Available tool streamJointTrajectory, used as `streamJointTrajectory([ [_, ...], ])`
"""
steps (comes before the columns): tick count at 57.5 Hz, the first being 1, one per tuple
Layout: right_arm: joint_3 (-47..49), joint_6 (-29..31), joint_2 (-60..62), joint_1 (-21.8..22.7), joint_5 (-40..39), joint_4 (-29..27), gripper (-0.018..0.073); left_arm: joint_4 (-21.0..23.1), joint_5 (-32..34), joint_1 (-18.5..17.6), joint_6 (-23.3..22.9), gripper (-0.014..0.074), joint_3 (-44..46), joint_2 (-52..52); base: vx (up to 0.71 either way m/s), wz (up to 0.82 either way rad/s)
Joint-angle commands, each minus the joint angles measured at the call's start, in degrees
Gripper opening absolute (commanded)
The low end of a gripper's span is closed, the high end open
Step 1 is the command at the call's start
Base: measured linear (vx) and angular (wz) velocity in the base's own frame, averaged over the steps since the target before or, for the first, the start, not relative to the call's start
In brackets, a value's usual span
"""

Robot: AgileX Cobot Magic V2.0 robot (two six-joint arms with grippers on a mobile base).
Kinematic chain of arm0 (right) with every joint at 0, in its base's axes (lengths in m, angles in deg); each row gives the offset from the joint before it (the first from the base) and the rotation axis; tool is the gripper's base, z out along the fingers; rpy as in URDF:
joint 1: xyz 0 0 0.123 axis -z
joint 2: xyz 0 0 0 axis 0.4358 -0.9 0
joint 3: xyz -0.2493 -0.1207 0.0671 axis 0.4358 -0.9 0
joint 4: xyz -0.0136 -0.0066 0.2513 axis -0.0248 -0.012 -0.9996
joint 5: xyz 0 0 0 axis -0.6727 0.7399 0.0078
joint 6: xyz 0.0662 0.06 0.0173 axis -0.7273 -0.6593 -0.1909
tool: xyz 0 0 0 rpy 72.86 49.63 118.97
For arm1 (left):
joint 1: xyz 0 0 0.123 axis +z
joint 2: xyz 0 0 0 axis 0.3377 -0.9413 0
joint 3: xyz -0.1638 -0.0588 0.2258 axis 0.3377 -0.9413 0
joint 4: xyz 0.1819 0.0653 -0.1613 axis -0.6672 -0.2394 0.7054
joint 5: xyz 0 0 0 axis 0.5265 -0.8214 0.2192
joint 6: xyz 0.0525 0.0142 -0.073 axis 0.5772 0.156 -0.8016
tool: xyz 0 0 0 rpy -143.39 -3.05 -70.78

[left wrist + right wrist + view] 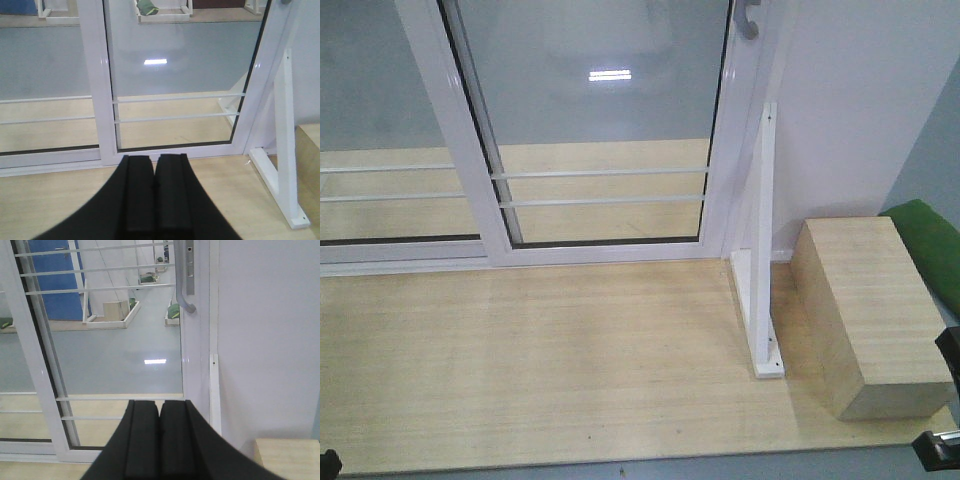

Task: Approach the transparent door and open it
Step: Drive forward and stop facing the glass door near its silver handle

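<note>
Evidently the approach is near its end: the base faces the transparent door (605, 120), which stands just ahead across the pale wooden floor (520, 360), and the opening step is not yet begun. The left gripper (154, 162) and the right gripper (160, 407) each have their black pads pressed together, holding nothing. The door is clear glass in a glossy white frame, crossed low down by 2 thin white bars (600, 187), and it looks shut against the wall-side post. Its curved silver-grey handle (183, 285) sits high on the right stile, above and ahead of the right gripper. I judge the next move calls for that arm to rise, part its jaws around the handle, then pull sideways towards the left.
</note>
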Motion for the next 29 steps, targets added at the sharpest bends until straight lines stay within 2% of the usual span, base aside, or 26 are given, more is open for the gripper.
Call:
streamJointTrajectory([
  [1, -0.8, 0.0, 0.8, 0.1, -4.7, 0.5, 0.0013, 0.2, 4.6, -0.2, -0.1, 0.0004, -1.4, 0.7, 0.47, 0.09],
  [29, -0.8, 0.0, 0.8, 0.1, -4.7, 0.5, 0.0013, 0.2, 4.6, -0.2, -0.1, 0.0004, -1.4, 0.7, 0.44, 0.03],
])
